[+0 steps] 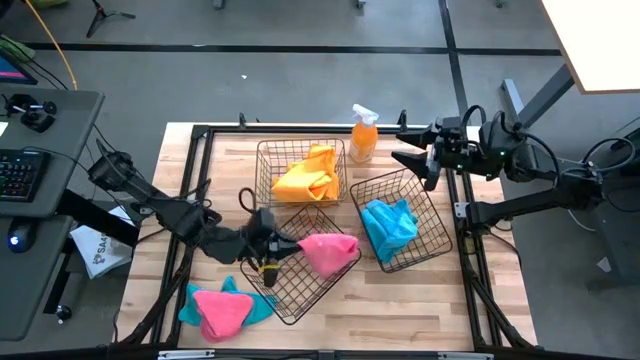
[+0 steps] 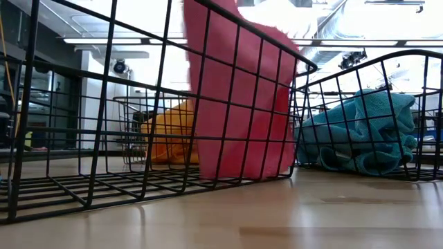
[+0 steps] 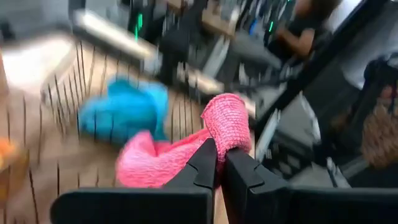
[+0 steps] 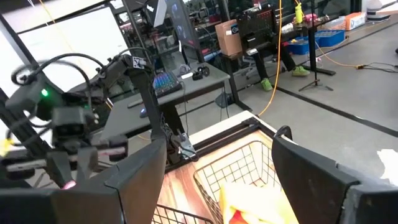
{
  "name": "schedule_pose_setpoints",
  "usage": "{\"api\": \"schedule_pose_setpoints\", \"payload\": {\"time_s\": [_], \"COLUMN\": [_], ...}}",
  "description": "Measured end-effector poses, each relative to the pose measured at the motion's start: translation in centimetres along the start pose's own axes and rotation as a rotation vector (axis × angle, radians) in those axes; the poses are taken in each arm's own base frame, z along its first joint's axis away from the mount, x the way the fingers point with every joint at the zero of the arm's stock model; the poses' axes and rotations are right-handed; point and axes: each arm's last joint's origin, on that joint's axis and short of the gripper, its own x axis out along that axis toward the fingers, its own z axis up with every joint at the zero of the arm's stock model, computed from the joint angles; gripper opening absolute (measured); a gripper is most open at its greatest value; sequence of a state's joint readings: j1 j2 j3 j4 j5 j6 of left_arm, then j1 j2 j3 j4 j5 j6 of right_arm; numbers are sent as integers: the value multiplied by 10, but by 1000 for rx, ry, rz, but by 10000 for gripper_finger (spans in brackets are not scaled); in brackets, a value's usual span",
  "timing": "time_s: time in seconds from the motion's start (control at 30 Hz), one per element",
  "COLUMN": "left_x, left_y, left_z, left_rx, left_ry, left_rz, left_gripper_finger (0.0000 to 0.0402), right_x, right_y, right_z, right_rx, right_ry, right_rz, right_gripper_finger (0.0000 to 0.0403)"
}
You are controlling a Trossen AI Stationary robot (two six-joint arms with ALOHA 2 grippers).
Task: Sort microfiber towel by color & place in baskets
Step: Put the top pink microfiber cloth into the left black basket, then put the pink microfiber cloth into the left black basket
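Observation:
Three wire baskets stand on the table. The far basket [image 1: 262, 160] holds a yellow-orange towel [image 1: 308, 175]; the right basket [image 1: 432, 248] holds a teal towel [image 1: 388, 225]. My left gripper [image 1: 296, 245] is over the near basket [image 1: 292, 308], shut on a pink towel [image 1: 330, 252]. Another pink towel [image 1: 225, 312] lies on a teal towel [image 1: 258, 310] on the table by the near left corner. My right gripper [image 1: 420, 150] is open, above the table's far right part, beside the spray bottle [image 1: 363, 135]. My left gripper pinches the pink towel between its two fingers at a bunched fold [image 3: 229, 134] on its upper part, coming from the table's left. The towel hangs down inside the near basket, slack, and its lower end [image 2: 242, 169] rests on the basket's wire floor.
An orange spray bottle with a white trigger stands just beyond the baskets. Black frame rails [image 1: 200, 180] run along the table's edges. Bare wood [image 1: 400, 310] lies near the front edge, right of the loose towels. A desk with a keyboard [image 1: 20, 175] is off to the left.

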State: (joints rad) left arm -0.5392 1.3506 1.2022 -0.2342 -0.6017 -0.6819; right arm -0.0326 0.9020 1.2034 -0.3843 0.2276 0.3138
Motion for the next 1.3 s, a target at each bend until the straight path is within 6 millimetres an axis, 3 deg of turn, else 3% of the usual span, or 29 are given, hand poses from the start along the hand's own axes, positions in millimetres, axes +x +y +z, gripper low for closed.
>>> {"api": "schedule_pose_setpoints", "payload": {"time_s": [0.2,0.43,0.63,0.83,1.07,1.2,1.3], "left_x": [-4,-9,0,4,-39,-76,-97], "left_y": [2,6,18,30,-8,-29,-34], "left_z": [-16,-30,-22,-20,-60,-89,-117], "left_rx": [-95,-125,-157,-238,-267,-321,-316], "left_ry": [216,490,637,780,915,889,946], "left_rz": [-45,-102,-210,-227,-168,-60,66], "left_gripper_finger": [39,129,206,228,218,214,209], "right_x": [0,1,1,1,1,5,10], "right_y": [0,0,0,0,0,0,1], "right_z": [0,0,0,0,-1,-2,-5], "right_rx": [-6,-9,-9,-9,-10,-22,-42], "right_ry": [0,2,2,2,4,15,30], "right_rz": [0,-1,-1,-1,-2,-6,-11], "right_gripper_finger": [288,288,288,288,288,288,288]}}
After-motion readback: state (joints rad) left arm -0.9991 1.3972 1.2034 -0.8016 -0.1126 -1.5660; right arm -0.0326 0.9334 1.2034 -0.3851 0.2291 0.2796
